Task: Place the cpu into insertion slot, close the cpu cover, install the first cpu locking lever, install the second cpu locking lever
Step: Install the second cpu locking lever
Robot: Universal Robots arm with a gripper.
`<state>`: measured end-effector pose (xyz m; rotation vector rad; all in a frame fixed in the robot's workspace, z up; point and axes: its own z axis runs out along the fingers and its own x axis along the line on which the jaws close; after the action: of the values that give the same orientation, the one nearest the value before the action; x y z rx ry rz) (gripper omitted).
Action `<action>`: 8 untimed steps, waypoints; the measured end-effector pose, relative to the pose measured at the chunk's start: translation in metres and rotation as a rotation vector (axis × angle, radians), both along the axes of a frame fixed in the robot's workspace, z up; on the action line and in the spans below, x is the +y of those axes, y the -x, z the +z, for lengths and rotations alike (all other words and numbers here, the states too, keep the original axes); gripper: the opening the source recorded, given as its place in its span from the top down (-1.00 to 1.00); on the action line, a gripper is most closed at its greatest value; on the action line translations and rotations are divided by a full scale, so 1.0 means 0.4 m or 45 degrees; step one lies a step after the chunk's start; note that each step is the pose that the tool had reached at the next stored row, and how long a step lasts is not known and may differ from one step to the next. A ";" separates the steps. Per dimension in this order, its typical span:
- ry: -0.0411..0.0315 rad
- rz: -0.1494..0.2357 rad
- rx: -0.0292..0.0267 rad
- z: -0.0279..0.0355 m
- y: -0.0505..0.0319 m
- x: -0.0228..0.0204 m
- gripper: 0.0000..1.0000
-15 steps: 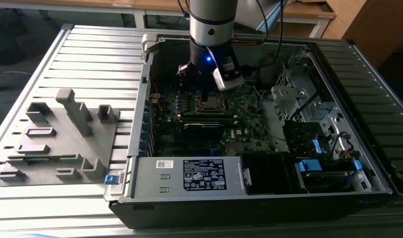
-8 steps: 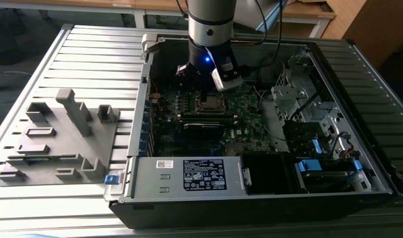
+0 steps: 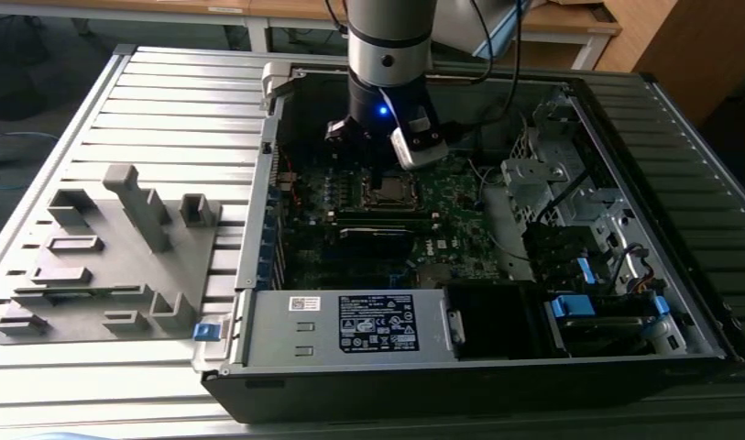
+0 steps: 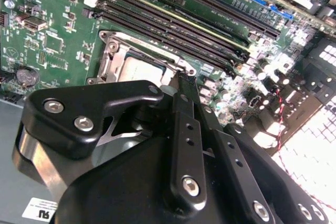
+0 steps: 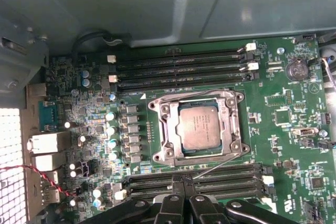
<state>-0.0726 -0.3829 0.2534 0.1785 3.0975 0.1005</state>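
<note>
Silver-grey, the cpu (image 5: 200, 128) lies flat in the slot (image 5: 164, 129) on the green board (image 5: 283, 124), with the cover (image 5: 231, 129) down around it as a metal frame. One thin lever (image 5: 220, 163) runs slanting from the cover's corner toward the memory slots (image 5: 194, 179), standing off from the frame; another wire lever (image 5: 173, 97) lies along the frame's far edge. In the first wrist view the claw (image 5: 182, 199) sits over the memory slots just beside the socket, its two black fingertips (image 5: 173, 203) pressed together with nothing between them. In the second wrist view the fingertips meet just beside the cover's corner (image 4: 185, 72). In the exterior view the claw (image 3: 375, 137) hangs inside the open case (image 3: 347, 357), just above the cpu (image 3: 388, 191).
</note>
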 end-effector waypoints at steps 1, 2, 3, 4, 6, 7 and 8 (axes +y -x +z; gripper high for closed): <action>0.0001 0.000 0.0001 0.000 0.000 0.000 0.79; 0.0001 0.000 0.0000 0.000 0.000 0.000 0.79; 0.0000 0.000 0.0000 0.000 0.000 0.000 0.79; -0.0002 0.000 -0.0004 0.000 0.001 0.000 0.79; -0.0002 0.000 -0.0024 -0.001 0.005 0.000 0.79; -0.0001 0.000 -0.0033 -0.001 0.007 0.000 0.79; -0.0001 0.000 -0.0040 -0.001 0.009 0.000 0.79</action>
<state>-0.0761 -0.3828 0.2530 0.1782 3.0943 0.1008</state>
